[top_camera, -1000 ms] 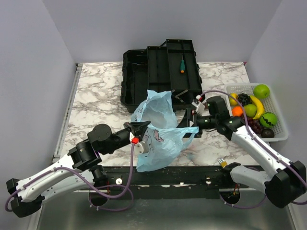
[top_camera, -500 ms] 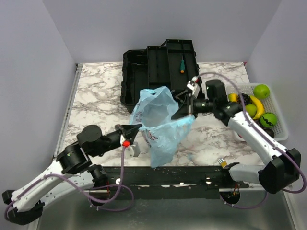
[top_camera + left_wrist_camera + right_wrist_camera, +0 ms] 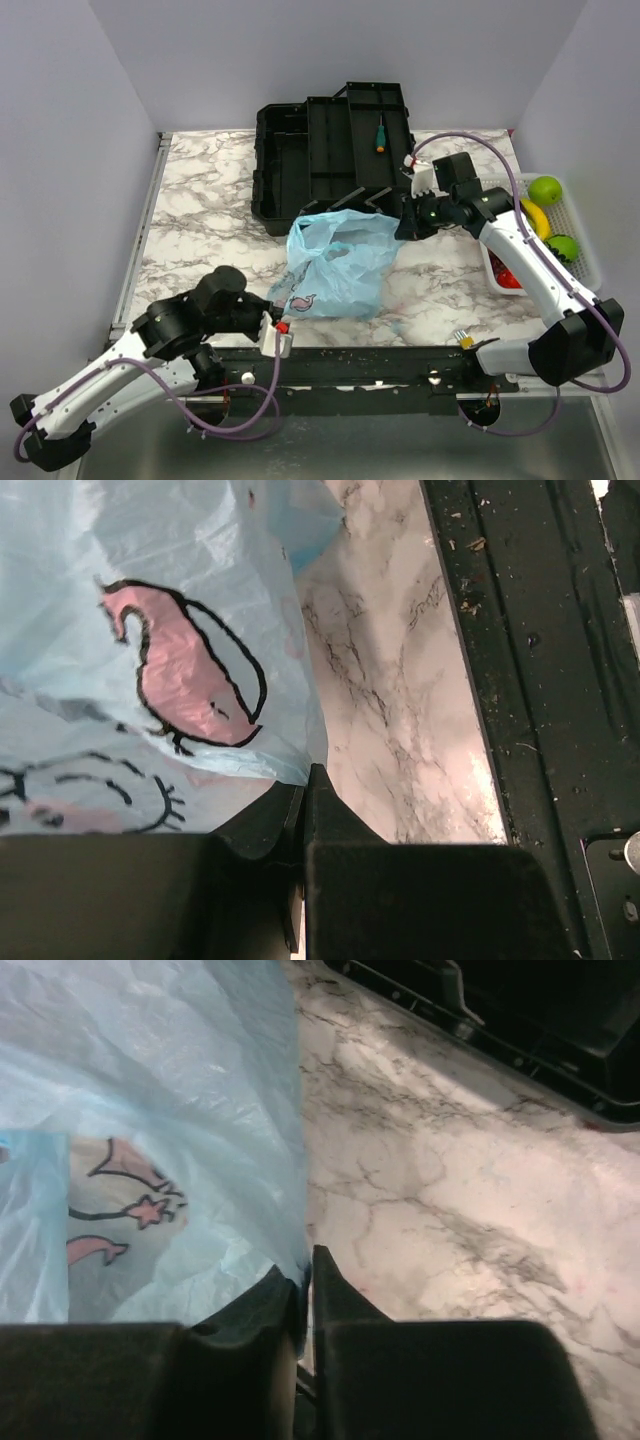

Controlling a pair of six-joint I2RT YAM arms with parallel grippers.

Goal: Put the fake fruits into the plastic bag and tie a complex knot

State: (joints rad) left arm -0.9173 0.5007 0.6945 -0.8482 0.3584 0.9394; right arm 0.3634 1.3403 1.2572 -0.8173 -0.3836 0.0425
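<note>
Since the earlier frame, the bag (image 3: 340,265) had been lowered toward the tabletop (image 3: 200,200), opposite edges pinched in the closed left claw (image 3: 305,780) and right claw (image 3: 303,1280). Light, limp, slippery film was judged best gripped at its bunched rim.

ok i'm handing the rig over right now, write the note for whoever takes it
Grippers: the left gripper has its fingers shut on the near-left corner of the plastic bag; the right gripper has its fingers shut on the bag's far-right edge.
Bag: hangs slack above the table between the arms, no fruit visible inside.
The fake fruits sit in the white basket on the right.
Done: bag gripped on both sides.
Left: open it, load the fruits, tie the knot.
</note>
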